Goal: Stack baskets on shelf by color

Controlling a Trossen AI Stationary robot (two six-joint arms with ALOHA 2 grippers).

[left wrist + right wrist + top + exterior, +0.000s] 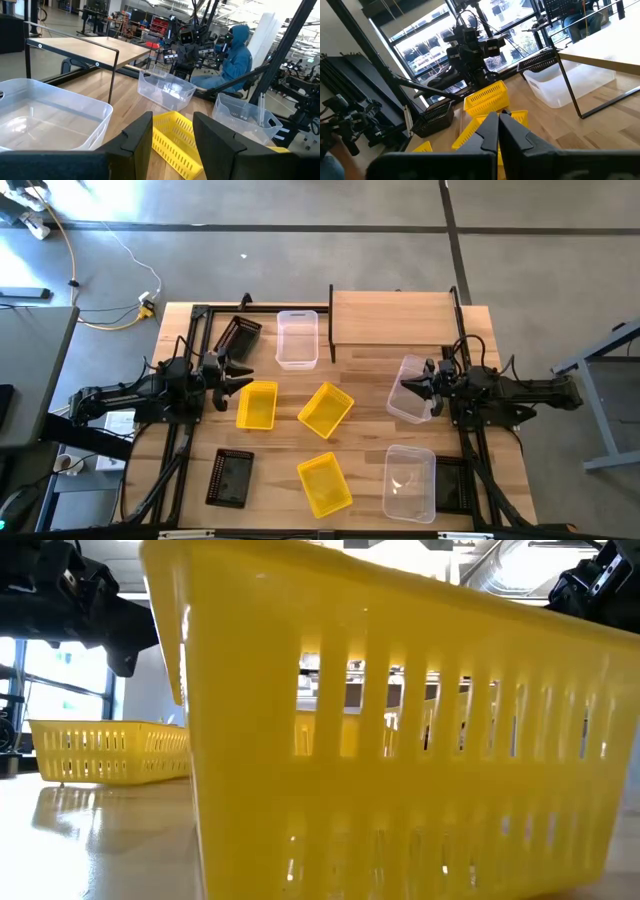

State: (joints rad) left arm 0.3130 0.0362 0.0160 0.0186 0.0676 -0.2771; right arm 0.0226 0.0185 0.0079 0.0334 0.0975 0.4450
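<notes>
Yellow basket (175, 142) beyond parted left jaws

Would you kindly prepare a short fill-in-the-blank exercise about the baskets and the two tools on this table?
1. The number of yellow baskets lying on the table in the high view is ____.
2. The top of the shelf holds ____ baskets.
3. The fingers of the right tool are ____.
4. The left tool sits beside a basket coloured ____.

Missing words: three; no; shut; yellow
</notes>
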